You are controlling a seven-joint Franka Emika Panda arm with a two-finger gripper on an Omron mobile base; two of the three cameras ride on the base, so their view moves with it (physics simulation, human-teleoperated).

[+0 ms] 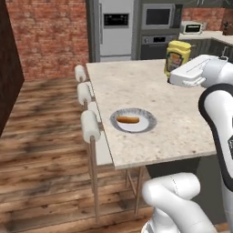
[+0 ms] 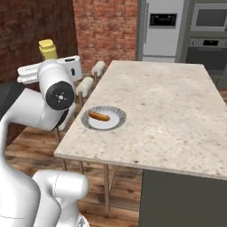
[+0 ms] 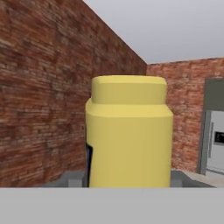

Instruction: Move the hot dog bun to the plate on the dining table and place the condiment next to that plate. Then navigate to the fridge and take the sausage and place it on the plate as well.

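Note:
My gripper (image 3: 127, 180) is shut on the condiment (image 3: 129, 131), a yellow squeeze bottle held upright in the air, well above table height. The same bottle (image 1: 178, 55) shows over the white hand in the left base view, and its top (image 2: 48, 49) pokes up behind the arm in the right base view. The hot dog bun (image 1: 127, 120) (image 2: 99, 116) lies on the grey-rimmed plate (image 1: 149, 117) (image 2: 117, 112), near the stool-side front corner of the dining table (image 1: 150, 86) (image 2: 173, 102). The silver fridge (image 1: 116, 27) (image 2: 162, 26) stands shut beyond the table's far end. The sausage is out of view.
White-cushioned stools (image 1: 89, 124) (image 2: 85, 86) line the table's left side over the wooden floor. An oven and microwave (image 1: 157, 27) are built in beside the fridge. A brick wall (image 3: 43, 96) runs along the left. Bare tabletop lies around the plate.

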